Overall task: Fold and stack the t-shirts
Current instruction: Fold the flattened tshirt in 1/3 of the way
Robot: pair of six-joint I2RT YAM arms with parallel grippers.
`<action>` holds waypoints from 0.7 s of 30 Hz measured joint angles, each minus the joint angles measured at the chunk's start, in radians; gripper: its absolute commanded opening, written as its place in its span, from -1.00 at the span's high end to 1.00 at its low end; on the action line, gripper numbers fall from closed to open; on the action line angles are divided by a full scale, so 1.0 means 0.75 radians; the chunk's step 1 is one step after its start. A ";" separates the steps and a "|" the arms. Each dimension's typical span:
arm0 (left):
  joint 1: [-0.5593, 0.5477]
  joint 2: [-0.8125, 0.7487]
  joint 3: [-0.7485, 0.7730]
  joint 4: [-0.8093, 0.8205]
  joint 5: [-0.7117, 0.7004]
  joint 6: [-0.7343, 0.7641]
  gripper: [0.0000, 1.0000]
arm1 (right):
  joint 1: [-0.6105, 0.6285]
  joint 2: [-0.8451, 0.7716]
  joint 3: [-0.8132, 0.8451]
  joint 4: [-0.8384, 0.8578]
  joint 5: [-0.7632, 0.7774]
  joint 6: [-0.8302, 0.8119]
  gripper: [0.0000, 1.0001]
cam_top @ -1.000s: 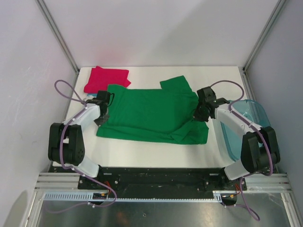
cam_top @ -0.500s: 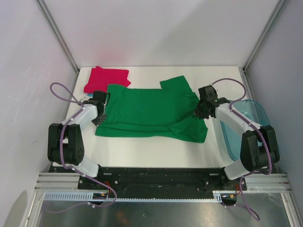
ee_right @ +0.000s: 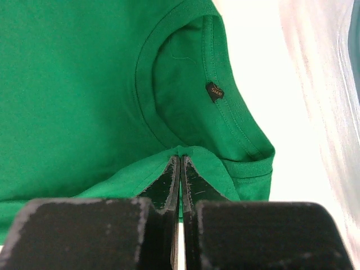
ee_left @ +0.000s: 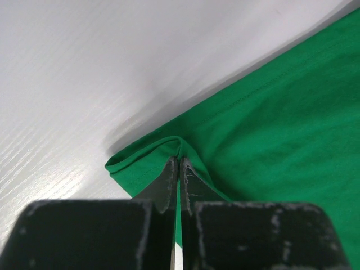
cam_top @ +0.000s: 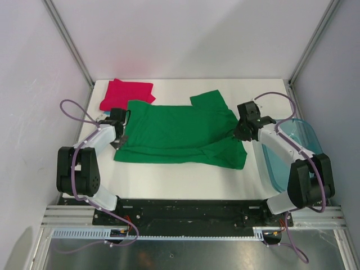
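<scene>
The green shirt (cam_top: 180, 132) lies spread on the white surface (cam_top: 185, 180) between the two pincers. The left pincer (ee_left: 179, 166) is clamped shut on a pinched fold at the shirt's hem corner. The right pincer (ee_right: 180, 163) is clamped shut on a ridge of cloth just short of the collar (ee_right: 145, 67). A folded red shirt (cam_top: 126, 94) sits beyond the left pincer, and a plastic bin (cam_top: 306, 128) stands just outside the right one.

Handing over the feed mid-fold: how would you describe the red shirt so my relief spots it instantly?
Find the white table and look to its far left corner. Beyond the wide green t-shirt spread across the middle lies the magenta-red t-shirt. It is the only red cloth, small and compact where the green one sprawls.
</scene>
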 measured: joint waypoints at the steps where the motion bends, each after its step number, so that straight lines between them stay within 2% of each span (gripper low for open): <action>1: 0.000 0.000 0.000 0.003 0.007 0.002 1.00 | -0.001 -0.009 0.000 -0.001 0.002 -0.002 1.00; 10: 0.005 -0.042 -0.001 0.012 0.023 0.023 1.00 | -0.001 -0.102 0.000 -0.038 0.020 -0.006 1.00; 21: 0.027 -0.059 -0.007 0.027 0.039 0.038 1.00 | -0.001 -0.091 -0.014 -0.034 0.015 -0.006 1.00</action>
